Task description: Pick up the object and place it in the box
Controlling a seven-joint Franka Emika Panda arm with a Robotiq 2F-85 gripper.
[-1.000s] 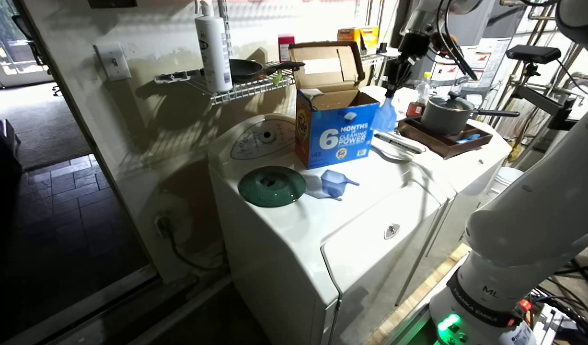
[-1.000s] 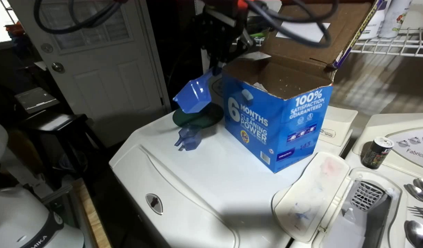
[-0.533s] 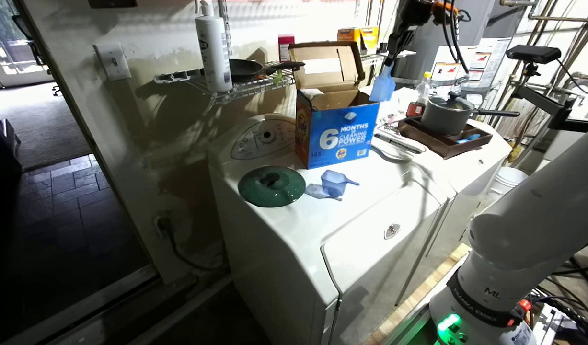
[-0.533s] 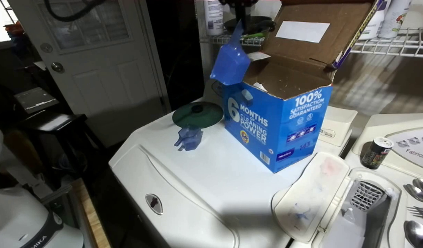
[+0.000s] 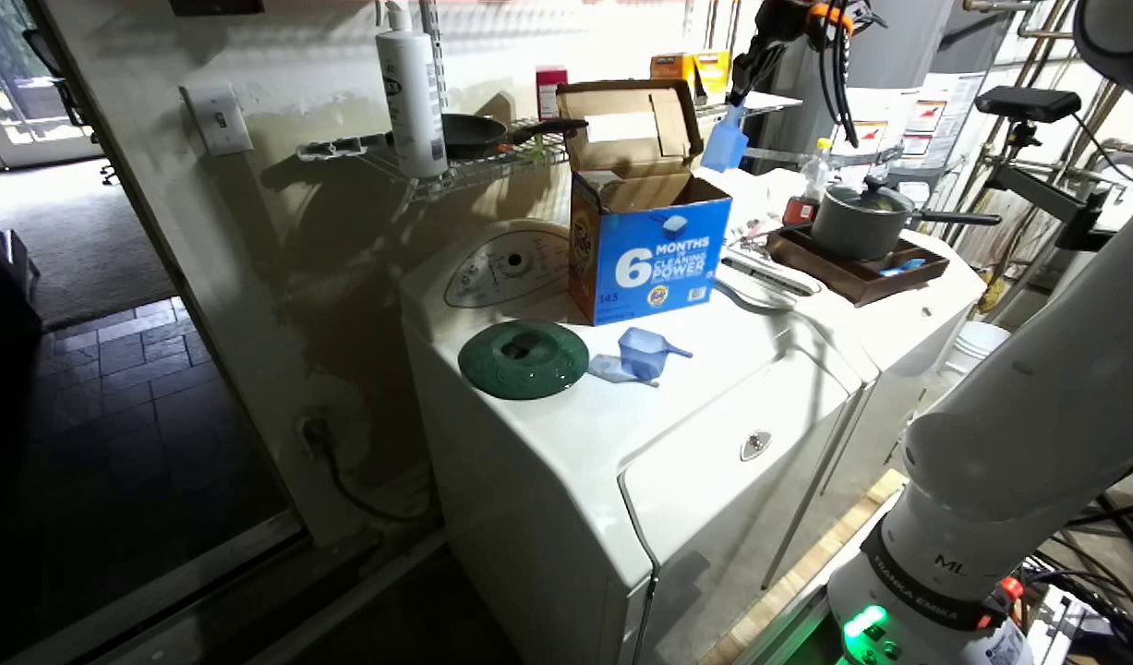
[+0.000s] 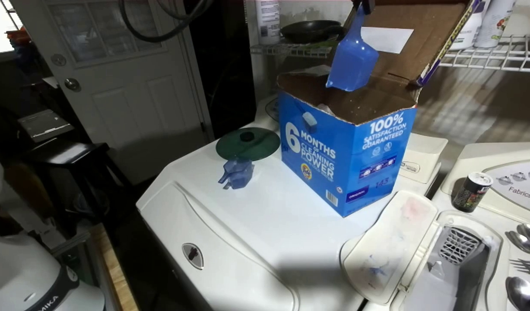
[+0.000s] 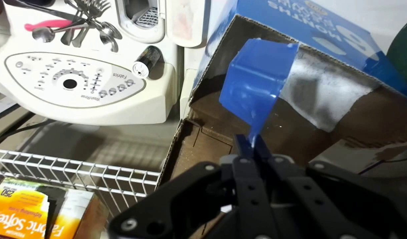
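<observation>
My gripper (image 7: 253,141) is shut on the handle of a translucent blue scoop (image 7: 256,79). The scoop hangs cup-down above the open top of the box. The box (image 6: 316,160) is a brown carton with a blue printed side and a large white 6, its lid standing up. In an exterior view the scoop (image 6: 353,65) shows in front of the lid and over the opening. In the other exterior picture the gripper (image 5: 737,97) and scoop (image 5: 725,143) appear at the box's far right, above rim height. A crumpled whitish sheet (image 7: 322,93) lies inside the box.
A similar blue scoop (image 5: 647,354) and a green lid (image 5: 524,359) lie on the white washer. A wire shelf (image 6: 290,51) with a pan is behind. A black can (image 6: 473,192), cutlery (image 6: 524,237) and a pot (image 5: 861,222) on a brown tray stand farther along.
My gripper has carried the blue scoop up from beside the box to above its opening. The box, the scoop on the washer and the green lid have not moved.
</observation>
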